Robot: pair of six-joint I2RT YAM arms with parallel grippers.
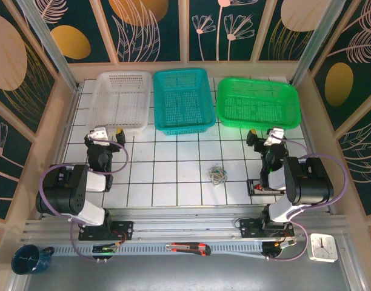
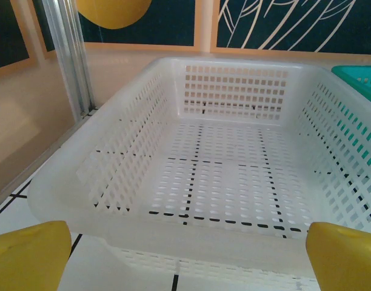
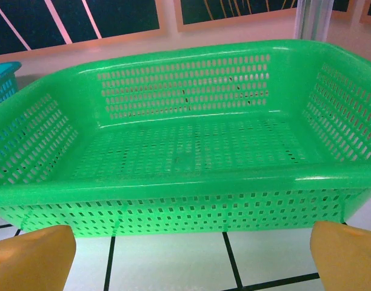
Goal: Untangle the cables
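Cables point(image 1: 217, 174): one small tangle lying on the white tiled worktop point(image 1: 167, 182), near its centre, between the two arms and short of the baskets. Left pincer point(image 2: 185, 260): released, jaws wide, holding nothing, facing the white basket point(image 2: 234, 63). Right pincer point(image 3: 188, 260): released, jaws wide, holding nothing, facing the green basket point(image 3: 173, 182). Both pincers stand well apart from the tangle.

Your white tiled table point(image 1: 167, 182)
You have a teal basket point(image 1: 182, 100) at the far edge, a white basket point(image 1: 122, 100) left of it, a green basket point(image 1: 258, 103) right of it, and the cables point(image 1: 217, 175) tangled nearer you.
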